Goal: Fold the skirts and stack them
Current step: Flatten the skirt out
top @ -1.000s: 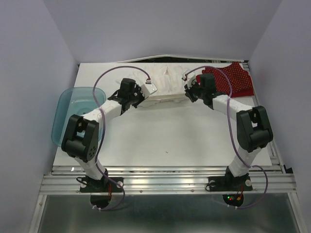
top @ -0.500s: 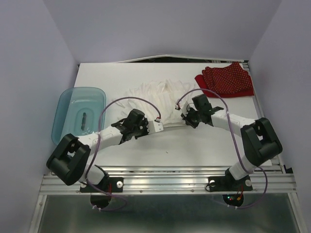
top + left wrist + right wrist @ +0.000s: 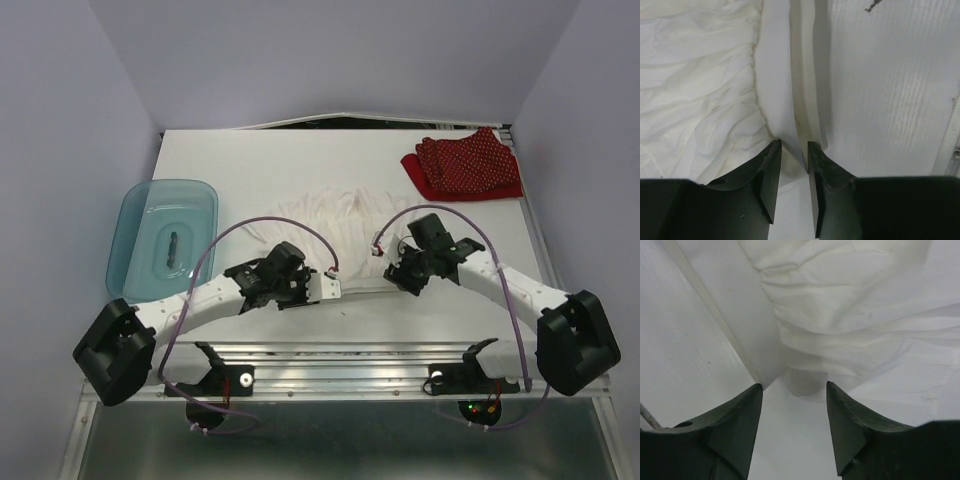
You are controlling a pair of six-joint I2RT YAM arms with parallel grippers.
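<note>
The white skirt (image 3: 330, 225) lies spread and wrinkled across the middle of the table, its near hem close to the front edge. My left gripper (image 3: 335, 290) sits low at that hem. In the left wrist view it (image 3: 794, 144) is open by a narrow gap, and a flat fold of the white skirt (image 3: 705, 90) runs between its fingers. My right gripper (image 3: 393, 277) is at the hem's right end. In its wrist view it (image 3: 794, 385) is open wide, the white skirt (image 3: 850, 310) bunched just past the fingertips. The red dotted skirt (image 3: 462, 165) lies folded at the back right.
A translucent teal tub (image 3: 165, 235) with a small dark item inside stands at the left. The table's metal front rail (image 3: 340, 352) runs just in front of both grippers. Purple cables loop over each arm.
Both arms swung from the back of the table to its near edge, dragging the white skirt's edge forward and spreading it out. Both grippers went from shut to open, letting go of the hem.
</note>
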